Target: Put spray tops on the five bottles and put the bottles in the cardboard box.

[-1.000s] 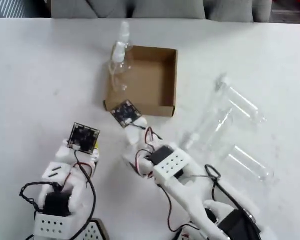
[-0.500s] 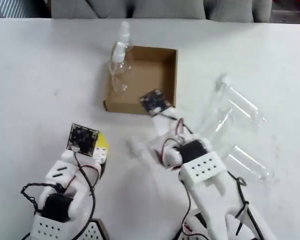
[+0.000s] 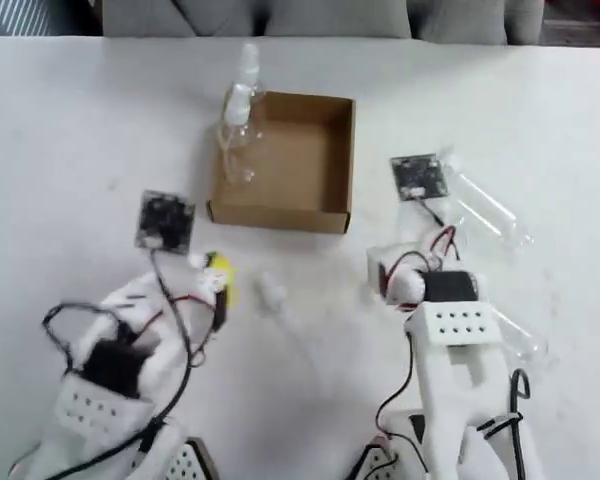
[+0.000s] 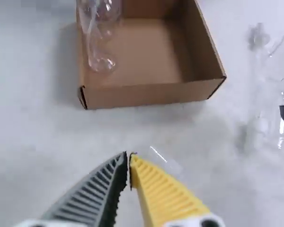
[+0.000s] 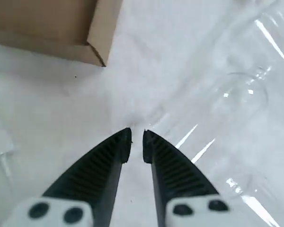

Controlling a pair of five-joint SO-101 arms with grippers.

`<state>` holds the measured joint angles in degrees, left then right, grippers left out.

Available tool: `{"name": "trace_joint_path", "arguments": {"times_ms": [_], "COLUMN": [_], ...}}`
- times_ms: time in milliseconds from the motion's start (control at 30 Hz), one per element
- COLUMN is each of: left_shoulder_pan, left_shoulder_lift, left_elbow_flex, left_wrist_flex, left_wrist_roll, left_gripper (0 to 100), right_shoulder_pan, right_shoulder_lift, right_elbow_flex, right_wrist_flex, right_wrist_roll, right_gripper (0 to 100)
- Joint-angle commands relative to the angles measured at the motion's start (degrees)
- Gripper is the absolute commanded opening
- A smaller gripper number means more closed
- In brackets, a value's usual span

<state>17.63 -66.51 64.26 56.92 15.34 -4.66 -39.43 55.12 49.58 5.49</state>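
— How far along does the job look?

— Early, I would judge. Against the left wall of the cardboard box [image 3: 280, 213] there are clear bottles with spray tops [image 3: 238, 120]. I make out one for sure and perhaps a second, but clear plastic over clear plastic is hard to count. The left wrist view shows one resting inside the box along that wall.

— And the rest?

— The bare bottles [image 3: 485, 208] lie on their sides on the table [image 3: 80, 120], just off the right wall of the box, and none of them wears a top as far as I can see. A loose spray top [image 3: 271, 291] lies on the table a little way out from the front wall of the box, on the arms' side. So most of the capping and most of the boxing are left to do.

— Where do the arms sit?

— The left gripper [image 4: 128, 163] hangs low over the table in front of the box, near its front left corner. It points at the box, with the loose spray top just beside its yellow finger. Its fingertips are pressed together with nothing between them.

— And the other?

— The right gripper [image 5: 136, 141] is off the front right corner of the box, nose down toward the table at the near edge of the bare bottles. Its two black fingers stand a narrow slit apart and pinch nothing.
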Motion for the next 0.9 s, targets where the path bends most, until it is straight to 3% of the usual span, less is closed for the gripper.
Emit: {"name": "trace_joint_path", "arguments": {"times_ms": [0, 167, 333, 467, 867], "left_shoulder_pan": [4.26, 5.67, 6.81, 6.81, 4.44], "left_shoulder_lift": [5.49, 12.09, 20.62, 26.68, 44.88], "left_elbow_flex": [-4.22, -1.49, 0.44, -1.58, -11.52], "left_wrist_flex": [-1.05, -7.12, -10.73, -11.87, -11.87], "left_wrist_roll": [7.56, 15.12, 18.90, 22.15, 22.24], "left_gripper": [3, 5, 23, 21, 20], "right_shoulder_pan": [3.03, 3.91, 3.82, 3.65, 3.56], "right_shoulder_lift": [-1.27, -1.27, -1.27, -1.19, -1.19], "right_elbow_flex": [-2.73, -2.64, -2.64, -2.64, -2.11], "right_wrist_flex": [-1.27, -1.27, -1.27, -1.19, -1.27], "right_wrist_roll": [-0.70, -0.70, -0.62, -0.62, -0.26], "right_gripper": [3.1, 3.1, 3.1, 3.1, 3.1]}}
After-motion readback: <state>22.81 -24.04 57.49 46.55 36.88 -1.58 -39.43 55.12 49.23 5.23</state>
